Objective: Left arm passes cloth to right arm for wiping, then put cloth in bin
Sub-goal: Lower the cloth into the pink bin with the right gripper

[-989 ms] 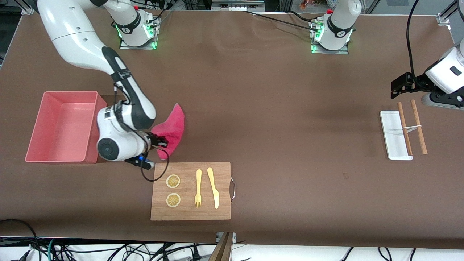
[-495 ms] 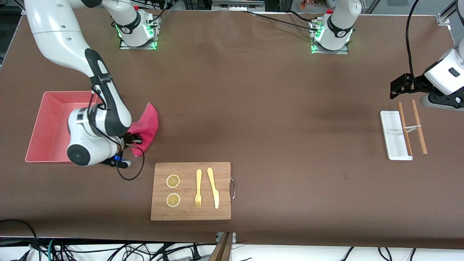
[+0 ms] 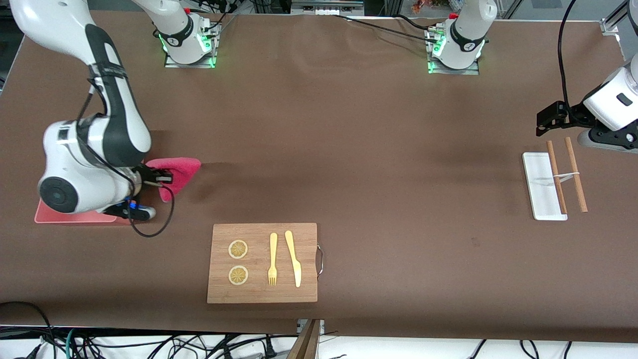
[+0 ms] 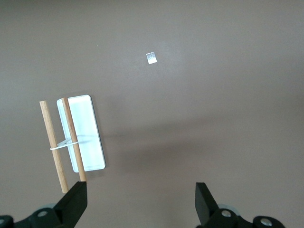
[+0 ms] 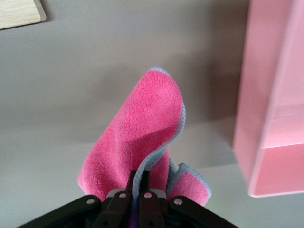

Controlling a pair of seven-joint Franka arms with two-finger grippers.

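Right gripper clamped on cloth, up in air just beside bin. Cloth: fuzzy magenta, grey edging, hanging in loose fold. Left gripper waits, fingers apart, over table near white tray. Counts: one cloth, one bin, one tray, two wooden sticks, one cutting board.

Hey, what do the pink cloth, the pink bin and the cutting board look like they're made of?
The cloth, pinched in the right tool, looks like soft fleece or microfibre: fuzzy nap, limp folds, grey edging. The bin looks like smooth moulded plastic, with flat, evenly coloured walls and a faint sheen. The cutting board looks like wood, perhaps bamboo: pale tan with a streaky grain.
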